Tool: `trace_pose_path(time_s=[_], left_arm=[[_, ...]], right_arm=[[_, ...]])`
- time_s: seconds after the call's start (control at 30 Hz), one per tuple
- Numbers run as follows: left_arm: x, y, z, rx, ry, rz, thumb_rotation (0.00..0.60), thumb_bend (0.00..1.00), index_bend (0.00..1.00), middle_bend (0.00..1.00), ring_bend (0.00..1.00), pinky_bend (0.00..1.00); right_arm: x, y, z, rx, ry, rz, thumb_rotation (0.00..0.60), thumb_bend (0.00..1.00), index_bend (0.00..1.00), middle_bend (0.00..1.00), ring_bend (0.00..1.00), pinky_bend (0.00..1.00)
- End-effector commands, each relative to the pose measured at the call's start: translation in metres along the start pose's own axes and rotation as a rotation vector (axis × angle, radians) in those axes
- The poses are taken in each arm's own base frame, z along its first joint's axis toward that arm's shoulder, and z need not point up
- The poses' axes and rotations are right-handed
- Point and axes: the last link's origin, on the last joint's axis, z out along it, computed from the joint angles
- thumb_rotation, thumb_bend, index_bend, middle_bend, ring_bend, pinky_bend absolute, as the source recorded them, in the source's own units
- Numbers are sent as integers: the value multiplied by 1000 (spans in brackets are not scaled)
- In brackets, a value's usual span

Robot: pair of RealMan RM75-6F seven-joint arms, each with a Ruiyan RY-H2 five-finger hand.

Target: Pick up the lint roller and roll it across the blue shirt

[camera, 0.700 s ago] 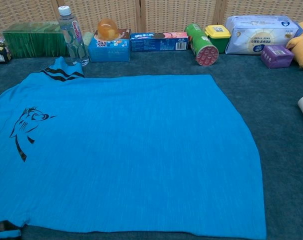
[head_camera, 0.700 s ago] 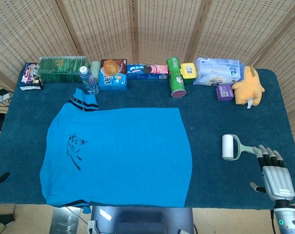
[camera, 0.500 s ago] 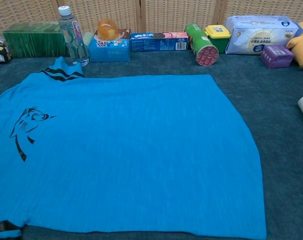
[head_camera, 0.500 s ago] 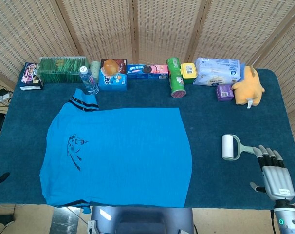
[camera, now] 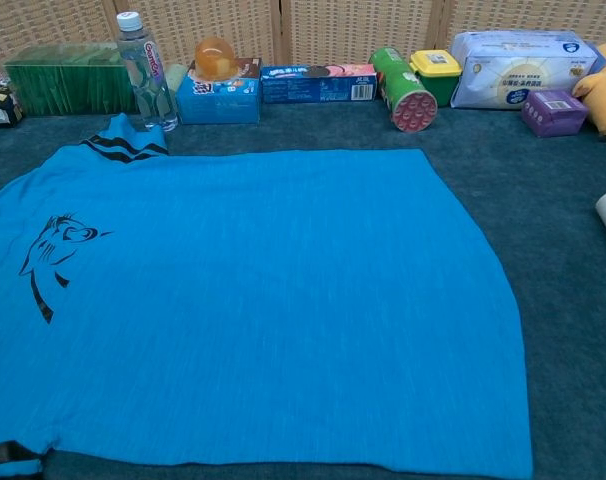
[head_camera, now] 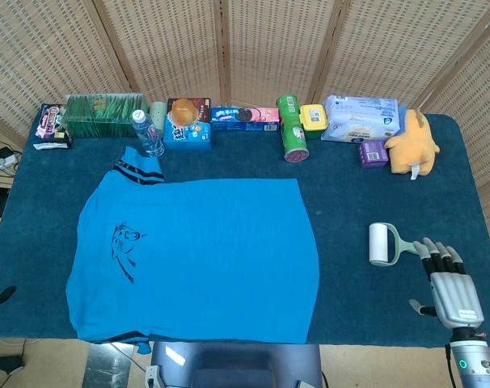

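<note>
Roller (head_camera: 382,243) lies just before right hand's (head_camera: 450,287) fingertips.

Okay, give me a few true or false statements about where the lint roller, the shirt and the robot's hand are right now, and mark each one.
1. The lint roller lies on the table, right of the blue shirt. True.
2. The right hand has lifted the roller. False: the roller lies on the table, fingertips at the end of its handle.
3. The shirt is crumpled in a heap. False: it is spread flat.
4. A water bottle stands upright near the shirt's collar. True.
5. The green can stands upright. False: it lies on its side.
</note>
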Motion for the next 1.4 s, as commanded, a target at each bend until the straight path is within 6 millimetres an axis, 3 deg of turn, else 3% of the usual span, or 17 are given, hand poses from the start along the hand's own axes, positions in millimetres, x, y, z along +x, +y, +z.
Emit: trace_pose_path(time_s=[0.03,0.57,0.83,1.0,1.4], left_arm=[[1,-1,3,6,-2,-4,600,131,0,0,0,80],[-1,2,8,14,-18,4,600,132,0,0,0,79],[-2,2,9,18,-21,5,600,131,0,0,0,80],[-2,3,9,16,-23,7,600,131,0,0,0,79],[-2,3,9,16,-27,5,600,131,0,0,0,80]], right_arm=[[0,-2,12,18,31,20,600,4,0,32,41,13],[-32,24,98,-53,-100,80,600,100,0,51,54,38],[-36,31,107,-75,-139,97,600,133,37,127,94,76],[-35,34,108,-82,-156,93,600,154,112,267,159,81],[-40,33,112,-91,-221,63,600,277,241,295,178,84]])
